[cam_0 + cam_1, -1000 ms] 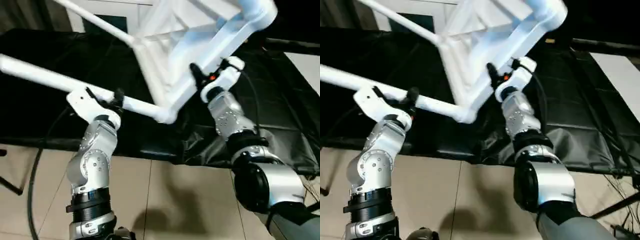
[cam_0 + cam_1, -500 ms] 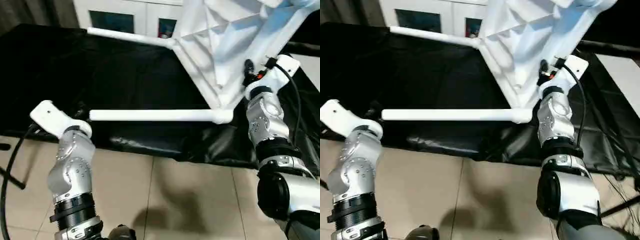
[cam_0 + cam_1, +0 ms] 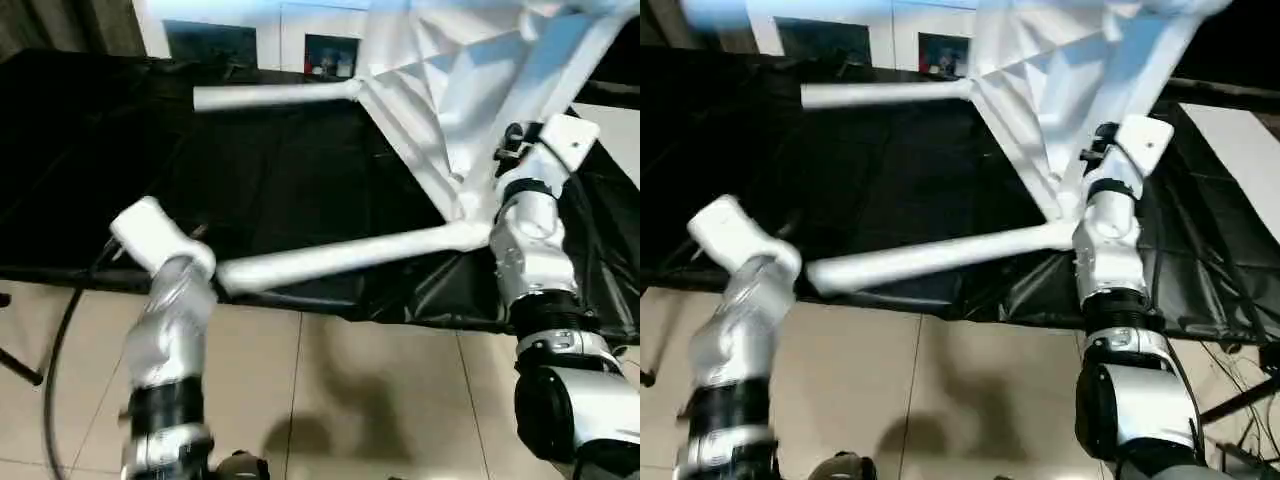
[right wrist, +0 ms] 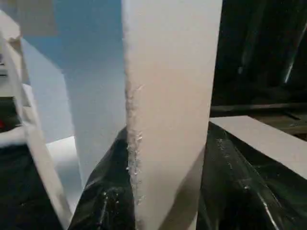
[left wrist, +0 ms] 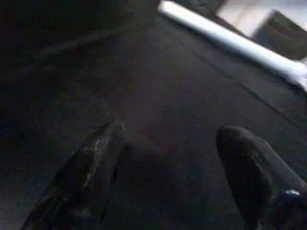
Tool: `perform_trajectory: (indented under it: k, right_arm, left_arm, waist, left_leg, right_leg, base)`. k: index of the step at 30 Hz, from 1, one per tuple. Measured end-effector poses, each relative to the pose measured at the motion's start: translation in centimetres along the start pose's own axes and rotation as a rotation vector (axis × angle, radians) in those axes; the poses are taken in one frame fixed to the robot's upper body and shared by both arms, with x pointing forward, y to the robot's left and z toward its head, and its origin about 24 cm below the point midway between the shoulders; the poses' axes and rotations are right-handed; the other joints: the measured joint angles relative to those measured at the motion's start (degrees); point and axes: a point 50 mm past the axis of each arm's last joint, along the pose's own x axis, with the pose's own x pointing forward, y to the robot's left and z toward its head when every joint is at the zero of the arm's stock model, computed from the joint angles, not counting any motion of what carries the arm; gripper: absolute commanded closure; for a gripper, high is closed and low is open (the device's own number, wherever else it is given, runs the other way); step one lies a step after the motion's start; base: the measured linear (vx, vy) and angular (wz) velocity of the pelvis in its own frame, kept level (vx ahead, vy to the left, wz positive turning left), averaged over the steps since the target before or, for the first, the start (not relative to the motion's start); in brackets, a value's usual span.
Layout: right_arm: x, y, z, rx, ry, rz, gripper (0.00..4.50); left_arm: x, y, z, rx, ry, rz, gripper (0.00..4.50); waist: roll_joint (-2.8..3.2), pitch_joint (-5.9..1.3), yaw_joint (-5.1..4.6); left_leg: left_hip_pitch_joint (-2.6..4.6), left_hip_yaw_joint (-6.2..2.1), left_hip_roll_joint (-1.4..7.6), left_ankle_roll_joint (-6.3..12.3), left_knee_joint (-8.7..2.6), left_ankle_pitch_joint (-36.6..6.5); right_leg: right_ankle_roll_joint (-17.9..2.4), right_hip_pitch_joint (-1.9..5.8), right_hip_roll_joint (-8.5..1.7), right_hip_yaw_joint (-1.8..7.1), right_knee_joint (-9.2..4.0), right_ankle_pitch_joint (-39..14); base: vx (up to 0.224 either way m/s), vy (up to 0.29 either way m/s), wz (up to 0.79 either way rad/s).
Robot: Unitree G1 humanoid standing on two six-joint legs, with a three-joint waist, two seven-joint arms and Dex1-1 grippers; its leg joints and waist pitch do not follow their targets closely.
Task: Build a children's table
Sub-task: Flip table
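Tabletop (image 3: pixel 470 90), black-draped bench (image 3: pixel 250 170), tiled floor (image 3: pixel 360 390)

White ribbed tabletop (image 3: pixel 470 90) tipped up on edge, two tapered legs (image 3: pixel 350 255) apparently socketed, jutting left over black cover

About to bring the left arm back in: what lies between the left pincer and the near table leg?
In the left wrist view, bare black cloth lies between the open left pincer and the white leg.
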Motion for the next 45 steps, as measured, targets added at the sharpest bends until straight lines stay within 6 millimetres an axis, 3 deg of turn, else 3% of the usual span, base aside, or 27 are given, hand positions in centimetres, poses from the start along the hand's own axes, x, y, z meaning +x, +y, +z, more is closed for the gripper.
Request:
perform_trajectory:
  k: [4, 8, 11, 19, 25, 30, 36, 45]
  right_arm:
    - [-0.1, 0.3, 0.0, -0.015, -0.003, -0.011, 3.26]
    - [-0.3, 0.8, 0.0, -0.018, -0.005, 0.002, 3.33]
    - [-0.4, 1.3, -0.1, -0.020, 0.001, 0.041, 2.68]
    - [-0.6, 2.2, -0.3, 0.018, 0.024, 0.129, 2.11]
    - [-0.6, 2.3, -0.3, 0.056, 0.030, 0.189, 1.69]
    - [-0.8, 1.8, -0.3, 0.077, 0.004, 0.267, 1.44]
    - [-0.7, 0.9, 0.5, 0.029, -0.065, 0.376, 1.06]
    - [-1.7, -1.4, -0.3, -0.013, -0.076, 0.490, 1.06]
  left_arm:
    - [0.2, -1.0, 0.0, 0.086, -0.021, -0.078, 1.00]
    - [-0.4, -2.1, 0.8, 0.228, -0.066, -0.269, 1.00]
    - [-1.0, -2.6, 0.6, 0.330, -0.083, -0.372, 1.00]
    - [-4.9, -4.3, 0.3, 0.607, -0.060, -0.839, 1.00]
    - [-7.8, -6.0, -0.7, 0.632, 0.005, -1.116, 1.00]
    - [-8.7, -5.5, -2.3, 0.690, 0.099, -1.191, 1.00]
    - [-7.9, -4.0, -3.5, 0.848, 0.190, -1.124, 1.00]
    - [-8.2, -1.6, -5.5, 0.954, 0.370, -1.103, 1.00]
  waist:
    - [0.00, 0.00, -0.16]
    - [0.00, 0.00, -0.53]
    - [-0.01, -0.01, -0.96]
    - [-0.14, 0.02, -1.60]
    - [-0.14, 0.02, -1.72]
    - [-0.13, 0.02, -2.00]
    - [-0.12, 0.01, -2.00]
    - [-0.12, 0.01, -1.72]
  left_leg:
    - [0.00, 0.02, 0.01, 0.01, 0.01, 0.0]
    - [0.03, 0.02, 0.12, 0.00, 0.01, 0.0]
    - [0.11, 0.05, 0.14, 0.00, 0.04, 0.0]
    - [0.16, 0.08, 0.36, -0.08, 0.15, 0.0]
    - [0.22, 0.11, 0.38, -0.13, 0.15, 0.1]
    - [0.30, 0.12, 0.43, -0.16, 0.14, 0.1]
    - [0.32, 0.13, 0.44, -0.17, 0.15, 0.1]
    - [0.36, 0.15, 0.44, -0.17, 0.15, 0.1]
  right_leg:
    - [0.0, -0.02, 0.02, 0.00, 0.01, 0.0]
    - [0.0, -0.05, 0.09, -0.01, 0.06, 0.0]
    - [-0.1, -0.01, 0.09, 0.00, 0.06, 0.0]
    - [-0.3, 0.00, 0.13, -0.07, 0.11, 0.3]
    - [-0.4, -0.02, 0.14, -0.05, 0.13, 0.6]
    - [-0.3, -0.05, 0.15, -0.06, 0.13, 0.8]
    - [-0.4, -0.07, 0.16, -0.04, 0.12, 0.9]
    - [-0.5, -0.03, 0.16, -0.04, 0.09, 0.9]
  base:
    - [0.000, 0.000, 0.00]
    - [0.000, 0.000, 0.00]
    - [0.000, 0.000, 0.00]
    - [0.000, 0.000, 0.00]
    - [0.000, 0.000, 0.00]
    - [0.000, 0.000, 0.00]
    - [0.000, 0.000, 0.00]
    - [0.000, 0.000, 0.00]
